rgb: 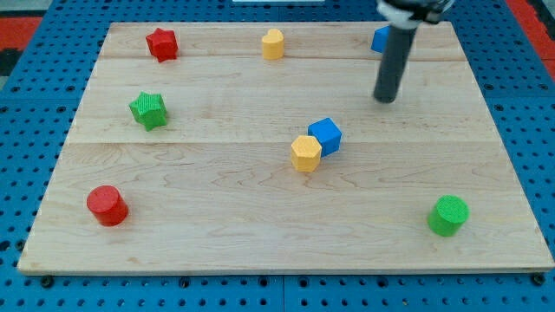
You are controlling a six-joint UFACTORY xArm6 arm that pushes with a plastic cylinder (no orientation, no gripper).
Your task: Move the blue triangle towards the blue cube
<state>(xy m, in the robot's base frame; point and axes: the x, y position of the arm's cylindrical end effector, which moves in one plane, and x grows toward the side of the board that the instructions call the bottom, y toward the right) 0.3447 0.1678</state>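
Note:
The blue cube (325, 134) sits near the board's middle, touching a yellow hexagon block (305, 153) at its lower left. A blue block (380, 39), mostly hidden behind the rod, lies near the view's top right; its shape cannot be made out, and it is likely the blue triangle. My tip (385, 99) moves just over the board just below that blue block and up and to the right of the blue cube, apart from both.
A red star (161, 43) and a yellow block (273, 43) lie along the top edge. A green star (149, 110) is at the left, a red cylinder (107, 205) at the lower left, a green cylinder (448, 215) at the lower right. The wooden board (217, 234) lies on a blue pegboard.

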